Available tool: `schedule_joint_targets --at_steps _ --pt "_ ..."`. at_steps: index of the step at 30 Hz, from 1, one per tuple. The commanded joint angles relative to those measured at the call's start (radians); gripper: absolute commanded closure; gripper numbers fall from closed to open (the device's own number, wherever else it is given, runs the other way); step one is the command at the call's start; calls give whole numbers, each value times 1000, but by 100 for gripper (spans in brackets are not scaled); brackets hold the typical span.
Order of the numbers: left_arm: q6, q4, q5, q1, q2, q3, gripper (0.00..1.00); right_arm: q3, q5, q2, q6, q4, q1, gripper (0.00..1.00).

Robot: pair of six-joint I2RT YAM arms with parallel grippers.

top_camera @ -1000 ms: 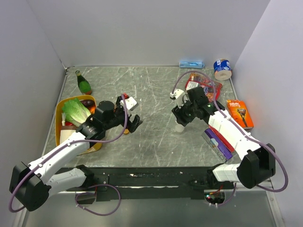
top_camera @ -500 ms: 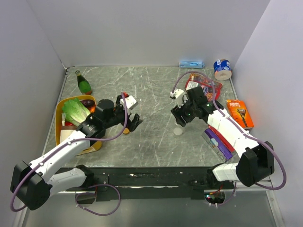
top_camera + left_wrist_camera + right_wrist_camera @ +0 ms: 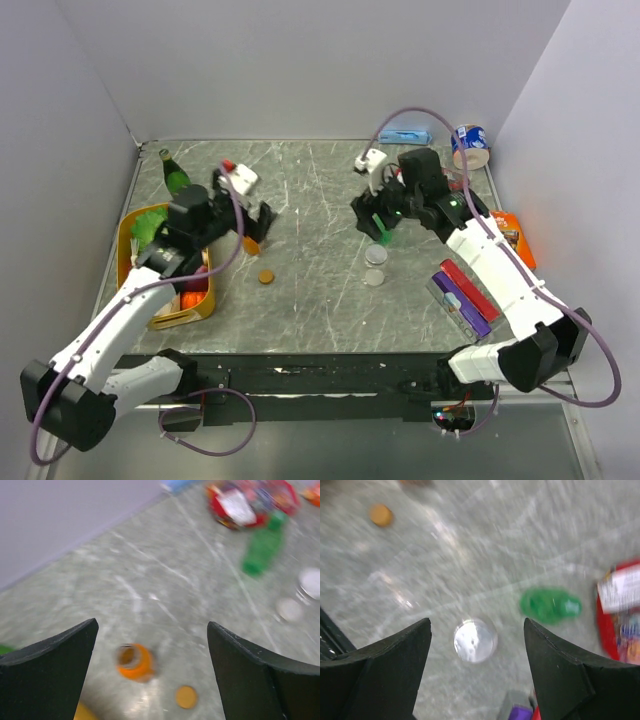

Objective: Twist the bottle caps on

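The orange bottle point(image 3: 250, 243) stands open-mouthed on the table, below my open, empty left gripper point(image 3: 258, 222). In the left wrist view the bottle point(image 3: 134, 661) sits between the fingers of the gripper point(image 3: 151, 625), with the orange cap point(image 3: 186, 696) lying beside it. The orange cap point(image 3: 265, 277) lies flat, apart from the bottle. My right gripper point(image 3: 372, 222) is open above the bright green bottle point(image 3: 379, 230). The clear bottle point(image 3: 376, 256) and clear cap point(image 3: 373, 277) stand in front of it. The right wrist view shows the gripper point(image 3: 477, 622), the clear bottle point(image 3: 475, 640) and the green bottle point(image 3: 550, 605). No green cap shows.
A yellow tray point(image 3: 126, 240) with lettuce stands at the left, and a dark-green bottle point(image 3: 176, 175) behind it. A purple box point(image 3: 460, 298), an orange razor pack point(image 3: 512, 232), a can point(image 3: 468, 146) and a blue box point(image 3: 405, 135) lie at the right and back.
Both arms have lifted and pulled back toward the far side. The right gripper has left the clear bottle standing free by its cap. The left gripper has moved off the orange cap.
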State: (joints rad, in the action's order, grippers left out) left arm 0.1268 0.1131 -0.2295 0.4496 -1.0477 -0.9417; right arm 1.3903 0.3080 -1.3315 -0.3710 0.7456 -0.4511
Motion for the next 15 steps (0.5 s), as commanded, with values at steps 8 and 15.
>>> schedule_joint_targets --at_steps 8,15 --pt "-53 132 105 -274 176 -103 4 484 -13 -478 125 -130 -267 17" --pt "-41 203 144 -325 261 -109 4 682 -35 -747 155 -189 -319 11"
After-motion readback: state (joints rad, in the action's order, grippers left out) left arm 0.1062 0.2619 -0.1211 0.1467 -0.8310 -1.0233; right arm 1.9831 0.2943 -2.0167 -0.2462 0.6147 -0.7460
